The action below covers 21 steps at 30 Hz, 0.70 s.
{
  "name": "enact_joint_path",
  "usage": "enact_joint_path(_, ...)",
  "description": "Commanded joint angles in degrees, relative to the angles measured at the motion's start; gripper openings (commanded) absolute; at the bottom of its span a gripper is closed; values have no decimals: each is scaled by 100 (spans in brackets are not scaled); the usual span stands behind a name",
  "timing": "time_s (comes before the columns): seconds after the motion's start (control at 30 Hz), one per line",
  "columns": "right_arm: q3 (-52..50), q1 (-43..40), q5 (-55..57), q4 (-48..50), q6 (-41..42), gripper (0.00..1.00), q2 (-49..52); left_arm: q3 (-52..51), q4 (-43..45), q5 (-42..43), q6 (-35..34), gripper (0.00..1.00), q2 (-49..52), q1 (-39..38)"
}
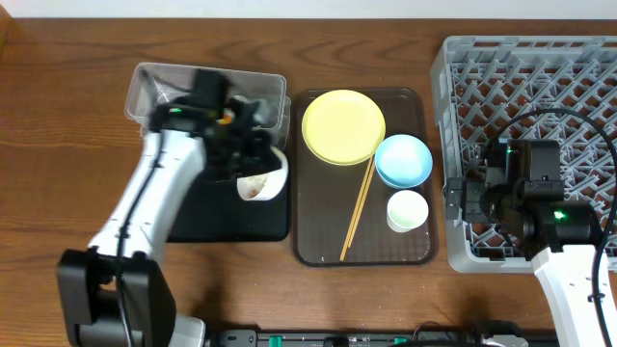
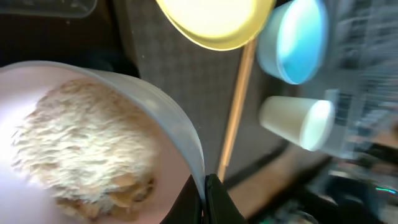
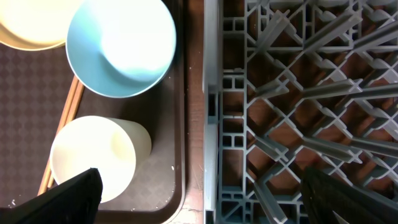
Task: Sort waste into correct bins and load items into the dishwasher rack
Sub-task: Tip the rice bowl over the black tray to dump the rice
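- Bench [image 1: 67, 116]: brown wood, carries everything below.
- Tub [image 1: 154, 87]: clear, at the far left rear. The arm hides most of what is in it.
- Black tray [image 1: 207, 220]: just in front of the tub.
- Left hand [image 1: 253, 154]: clamped on the rim of the white bowl [image 1: 262, 179]. Both fingers show at the rim in the wrist view. The bowl is lifted and tilted over the black tray's rear right part.
- Crumbs [image 2: 81, 146]: a pale clumped heap on the bowl's lower wall; none seen falling.
- Step, as judged: emptying the crumbs into a bin.
  - Keep the rim well inside the bin's edge, away from the brown tray [image 1: 318, 246].
  - Roll the wrist slowly to a steeper tilt.
  - The clump may cling, so a gentle shake could help.
  - A one-sided rim pinch can slip, so grip firmly.
- Plate [image 1: 343, 126]: yellow, rear of the brown tray.
- Chopsticks [image 1: 359, 207]: a pair, slanting forward from the plate.
- Blue bowl [image 1: 403, 160]: upright, right of the plate.
- Cup [image 1: 407, 210]: white, in front of the blue bowl.
- Right hand [image 3: 200, 183]: spread wide and holding nothing, over the rack's left edge.
- Rack [image 1: 540, 87]: grey lattice at the far right, with no items loaded in the part in view.
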Motion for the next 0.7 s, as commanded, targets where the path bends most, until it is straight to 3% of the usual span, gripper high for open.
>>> enact_joint_path(0.0, 109, 24, -44, -24, -50, 99, -28, -334, -35, 1882, 811, 6, 120, 640)
enact_joint_path(0.33, 109, 24, -44, -28, -50, 99, -28, -1187, -83, 3858, 826, 6, 662, 2306)
enact_joint_path(0.6, 107, 24, -44, -68, -50, 99, -28, -1246, -79, 4769, 153, 6, 957, 2951)
enact_joint_path(0.67, 109, 24, -44, -68, -50, 99, -28, -1244, -96, 4804, -372, 6, 957, 3018)
